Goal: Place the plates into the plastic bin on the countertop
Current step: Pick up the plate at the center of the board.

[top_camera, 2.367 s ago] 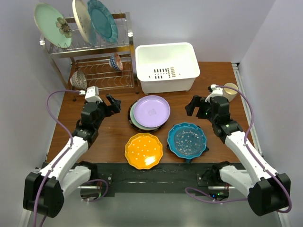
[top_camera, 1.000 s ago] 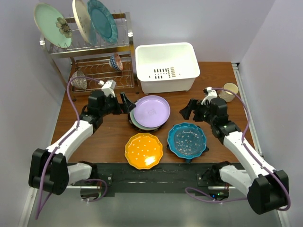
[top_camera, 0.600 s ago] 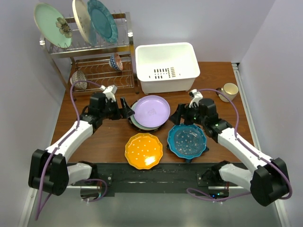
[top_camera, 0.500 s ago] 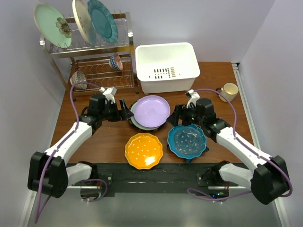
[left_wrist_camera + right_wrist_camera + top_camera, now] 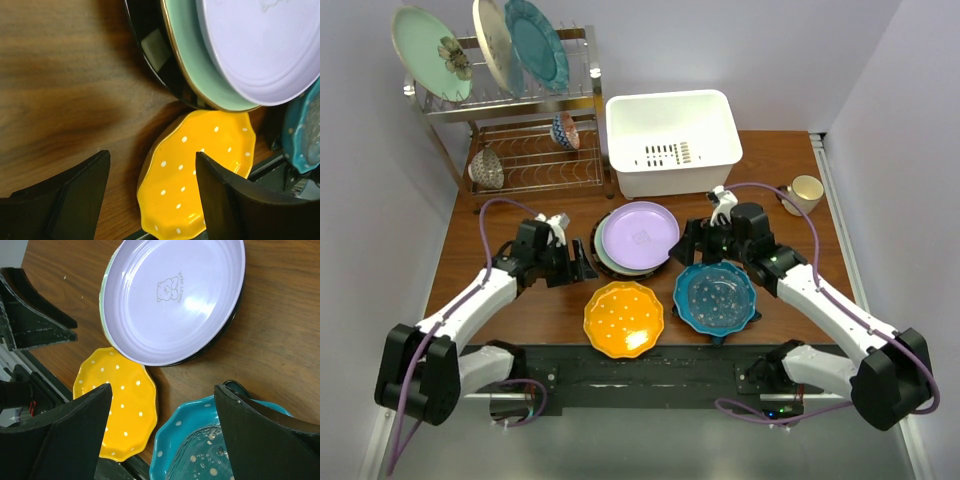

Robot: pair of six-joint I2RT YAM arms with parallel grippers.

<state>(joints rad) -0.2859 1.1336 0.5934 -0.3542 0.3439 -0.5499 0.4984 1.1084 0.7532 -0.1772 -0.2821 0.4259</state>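
A lilac plate (image 5: pixel 640 235) tops a stack with a mint plate (image 5: pixel 200 80) and a dark plate (image 5: pixel 152 50) on the wood countertop (image 5: pixel 790 160). An orange dotted plate (image 5: pixel 623 319) and a blue dotted plate (image 5: pixel 715 297) lie nearer me. The white bin (image 5: pixel 672 140) stands behind the stack. My left gripper (image 5: pixel 582 263) is open and empty, low between the stack's left edge and the orange plate (image 5: pixel 195 175). My right gripper (image 5: pixel 690 243) is open and empty at the stack's right edge, above the lilac plate (image 5: pixel 175 300) and the blue plate (image 5: pixel 215 450).
A chrome rack (image 5: pixel 520 150) at the back left holds a mint flower plate (image 5: pixel 430 52), a cream plate (image 5: pixel 492 45), a teal plate (image 5: pixel 535 42) and two small bowls (image 5: pixel 565 130). A cup (image 5: pixel 807 190) stands at the right edge.
Both arms have reached in towards the stack. The left gripper then dropped nearer, towards the orange plate. The right gripper moved left to the stack's right edge. No plate has moved.
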